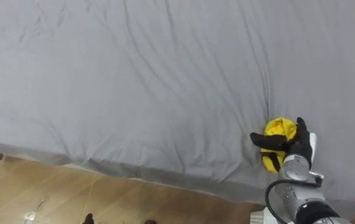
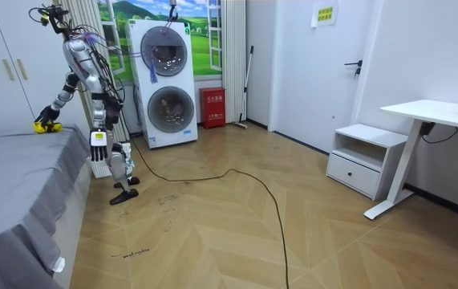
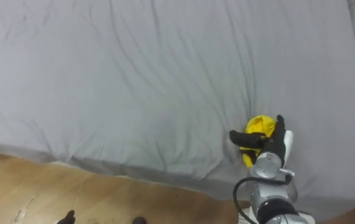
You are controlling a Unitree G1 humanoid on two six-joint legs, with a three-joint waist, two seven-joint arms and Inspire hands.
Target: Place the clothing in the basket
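Observation:
A small yellow garment (image 1: 279, 129) lies bunched on the grey bed sheet (image 1: 152, 81), near the bed's right-hand part and close to its front edge. My right hand (image 1: 294, 147) comes in from the lower right and rests on it, with the thumb curled across the cloth and the garment gathered round the hand. The same garment (image 3: 259, 125) and hand (image 3: 273, 147) show in the right eye view. In the room view I stand at the bedside and lean over it, my right arm stretched to the garment (image 2: 46, 126). My left hand (image 2: 98, 139) hangs relaxed at my side.
The bed's front edge (image 1: 133, 169) drops to a wooden floor (image 1: 71, 199). Behind me stand a stacked washer and dryer (image 2: 167, 80), a red box (image 2: 212, 107), a white bedside cabinet (image 2: 365, 158) and a white desk (image 2: 437, 116). A wardrobe (image 2: 8, 64) stands past the bed.

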